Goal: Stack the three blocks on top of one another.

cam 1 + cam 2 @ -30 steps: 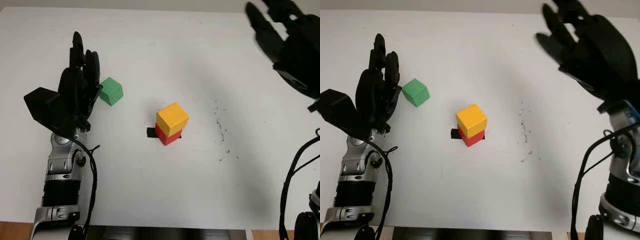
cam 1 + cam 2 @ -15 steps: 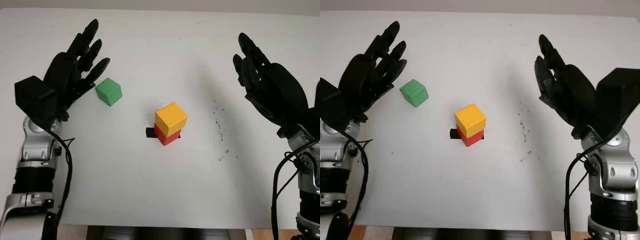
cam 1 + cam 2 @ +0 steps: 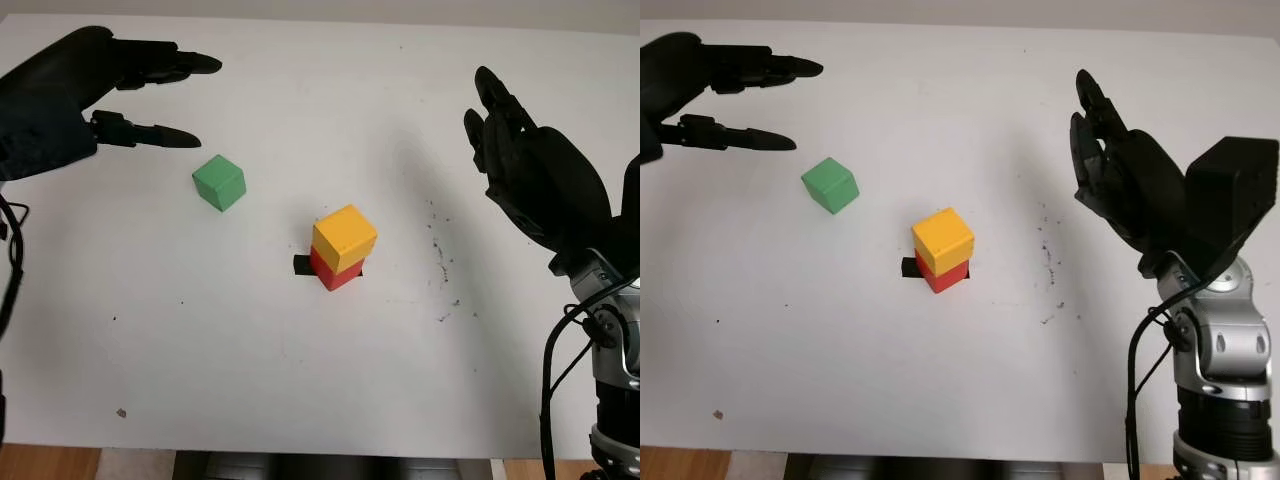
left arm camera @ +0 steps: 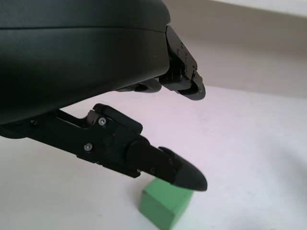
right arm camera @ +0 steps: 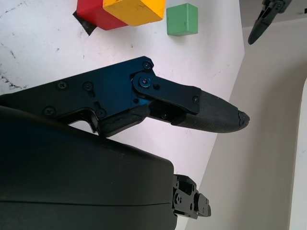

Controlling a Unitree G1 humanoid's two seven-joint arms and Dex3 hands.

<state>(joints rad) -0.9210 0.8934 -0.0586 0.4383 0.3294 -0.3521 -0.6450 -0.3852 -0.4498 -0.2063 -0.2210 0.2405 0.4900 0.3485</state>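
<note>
Already two of the three blocks are stacked: the yellow block (image 3: 344, 238) sits on the red block (image 3: 331, 272), slightly twisted on it, above a small black marker (image 3: 301, 265) on the white table (image 3: 300, 380). What remains, as judged, is the fetching of the green block (image 3: 219, 183), which lies alone on the table just beyond and below the fingertips of the left hand (image 3: 70, 95). That hand is held raised, holding nothing, its fingers (image 3: 150, 133) extended and parted toward the block without touching it. A descent over the green block is called for next, with a finger placed on each opposite face before closing, then a lift and a level placing on the yellow block, which offers a skewed top. The right hand (image 3: 1140, 190) is held upright and open, well apart from the stack on its far side, gripping nothing
</note>
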